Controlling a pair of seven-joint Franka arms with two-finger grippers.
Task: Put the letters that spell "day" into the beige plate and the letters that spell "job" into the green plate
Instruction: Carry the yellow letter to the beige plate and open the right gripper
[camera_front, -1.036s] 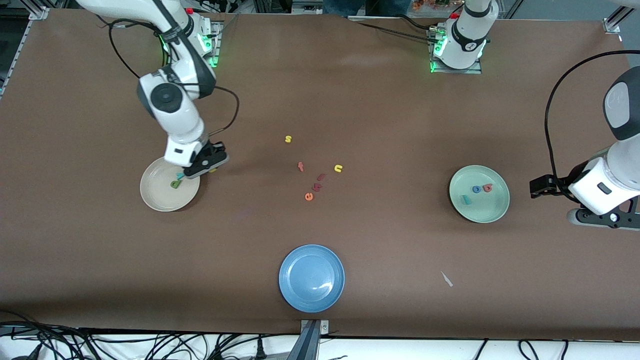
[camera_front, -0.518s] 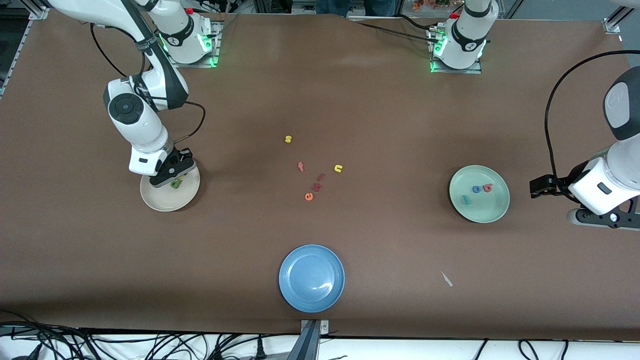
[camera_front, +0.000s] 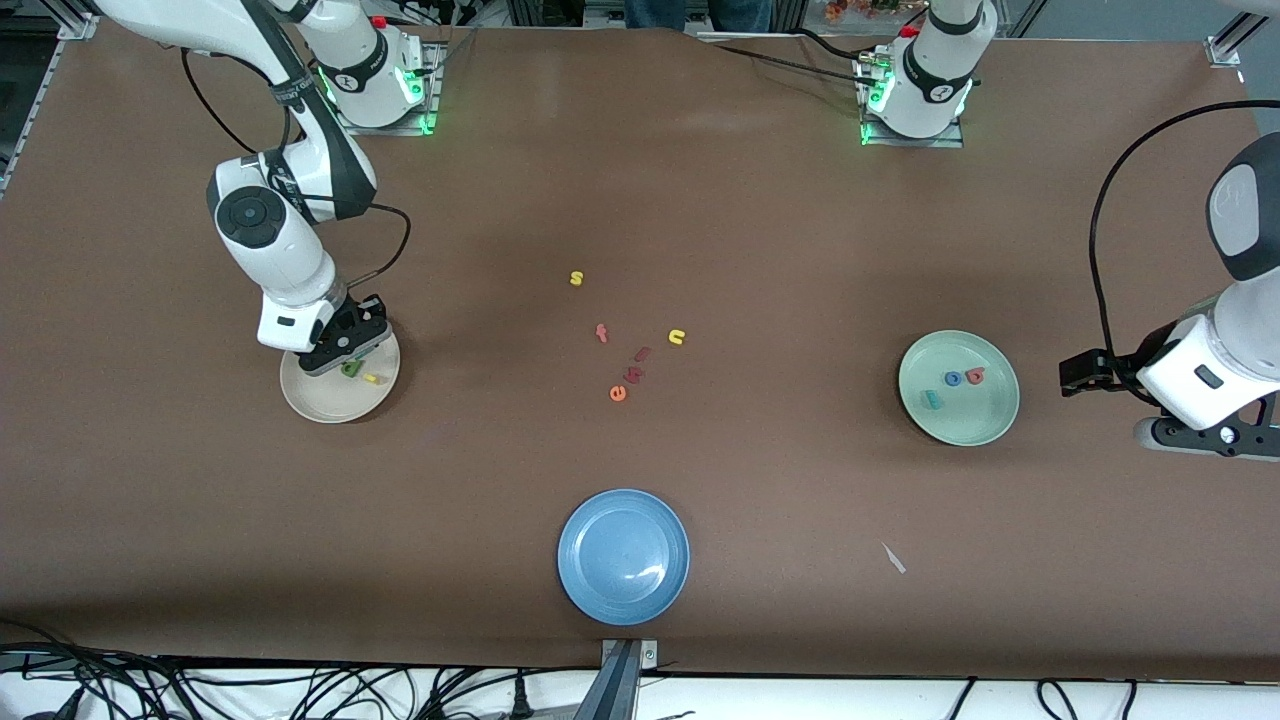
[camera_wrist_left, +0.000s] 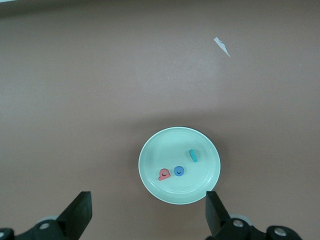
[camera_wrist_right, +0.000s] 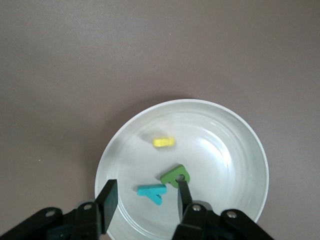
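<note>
The beige plate (camera_front: 325, 400) (camera_wrist_right: 225, 135) lies toward the right arm's end of the table. In it lie the green "d" (camera_wrist_right: 175, 175), the teal "y" (camera_wrist_right: 152, 192) and the yellow "a" (camera_front: 371, 378) (camera_wrist_right: 164, 142). Just above this plate hangs my right gripper (camera_front: 342, 357) (camera_wrist_right: 147, 197), open, with nothing between its fingers. The green plate (camera_front: 980, 418) (camera_wrist_left: 170, 147) holds the blue "o" (camera_front: 953, 378) (camera_wrist_left: 179, 171), the pinkish-red "b" (camera_front: 975, 375) (camera_wrist_left: 164, 174) and the teal "j" (camera_front: 932, 400) (camera_wrist_left: 193, 156). My left gripper (camera_wrist_left: 148, 219) waits open, up in the air beside that plate.
A blue plate (camera_front: 600, 530) sits near the front edge. Loose letters lie mid-table: yellow "s" (camera_front: 576, 278), red "f" (camera_front: 601, 332), yellow "n" (camera_front: 677, 337), orange "e" (camera_front: 618, 393) and two dark red pieces (camera_front: 637, 364). A paper scrap (camera_front: 893, 558) lies nearer the front camera than the green plate.
My right arm swung over the beige plate, then its gripper opened and the yellow "a" dropped into the plate. The left arm has not moved.
</note>
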